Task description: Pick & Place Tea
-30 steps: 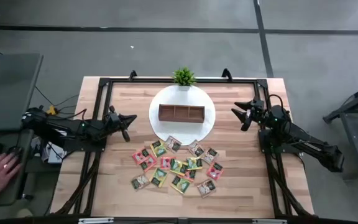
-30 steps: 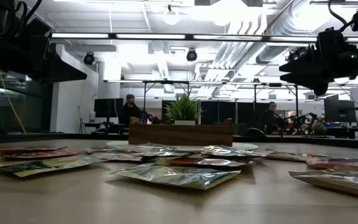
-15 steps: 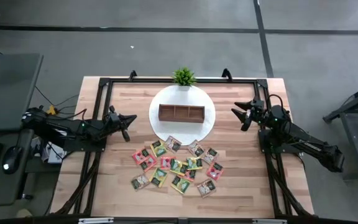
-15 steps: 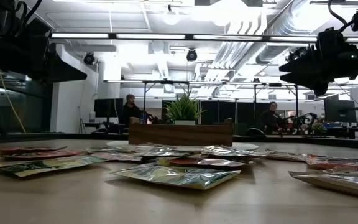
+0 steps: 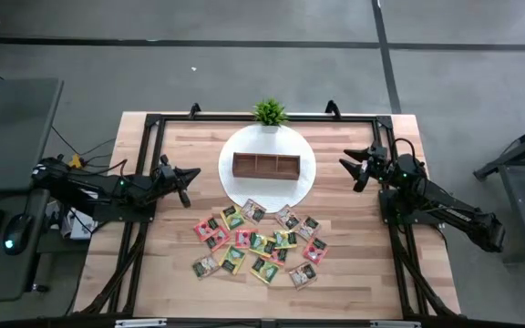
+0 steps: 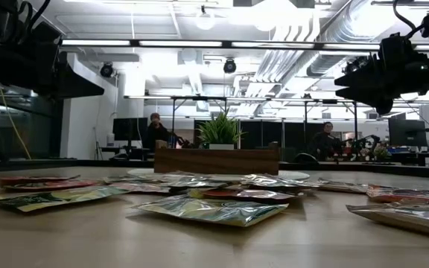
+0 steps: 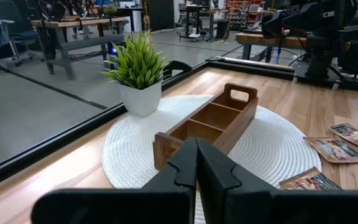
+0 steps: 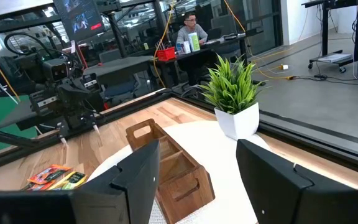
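Observation:
Several flat tea sachets (image 5: 258, 243) in green, yellow, red-pink and grey wrappers lie scattered flat on the wooden table, toward its near side; the low view shows the tea sachets (image 6: 213, 209) close up. My left gripper (image 5: 195, 174) hangs shut above the table's left part, pointing toward the wooden tray (image 5: 266, 166); its own view shows the left gripper (image 7: 196, 158) closed. My right gripper (image 5: 346, 164) hovers open over the right part, and the wrist view shows the right gripper (image 8: 197, 168) with a wide gap. Both are far from the tea.
The brown three-compartment tray sits on a round white mat (image 5: 304, 179) at the table's far middle. A small potted plant (image 5: 269, 114) stands just behind it. A black frame (image 5: 149, 123) runs along the table's edges. People sit in the room beyond (image 6: 155, 132).
A person's hand that lay on the desk left of the table has gone out of view. Neither arm has moved.

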`<state>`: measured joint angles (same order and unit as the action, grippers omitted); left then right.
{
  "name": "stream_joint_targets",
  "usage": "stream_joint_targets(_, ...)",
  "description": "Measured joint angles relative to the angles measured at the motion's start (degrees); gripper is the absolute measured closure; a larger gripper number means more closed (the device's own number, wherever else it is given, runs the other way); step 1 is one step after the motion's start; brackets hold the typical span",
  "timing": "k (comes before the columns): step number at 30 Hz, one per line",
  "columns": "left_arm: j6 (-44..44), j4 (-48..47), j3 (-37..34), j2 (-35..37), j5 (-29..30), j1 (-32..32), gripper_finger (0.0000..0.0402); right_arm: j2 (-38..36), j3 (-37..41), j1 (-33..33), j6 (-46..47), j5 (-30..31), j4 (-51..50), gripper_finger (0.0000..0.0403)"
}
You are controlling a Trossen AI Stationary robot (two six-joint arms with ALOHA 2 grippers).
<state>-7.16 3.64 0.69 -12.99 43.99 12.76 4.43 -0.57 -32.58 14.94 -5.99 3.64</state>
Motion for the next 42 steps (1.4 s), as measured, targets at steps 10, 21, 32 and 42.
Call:
stream_joint_targets(10,0.00,0.01,0.00,0.00,-0.02,0.01,0.0401,0.02,0.01,0.02,0.00,0.00,0.00,0.0194)
stream_joint_targets(21,0.00,0.00,0.00,0.00,-0.02,0.02,0.0401,0.00,0.01,0.00,0.00,0.00,0.01,0.0194)
stream_joint_targets(32,0.00,0.00,0.00,0.00,-0.02,0.02,0.0401,0.00,0.01,0.01,0.00,0.01,0.02,0.0194)
stream_joint_targets(42,0.00,0.02,0.00,0.00,-1.44,0.00,0.0401,0.02,0.00,0.01,0.00,0.01,0.00,0.0194)
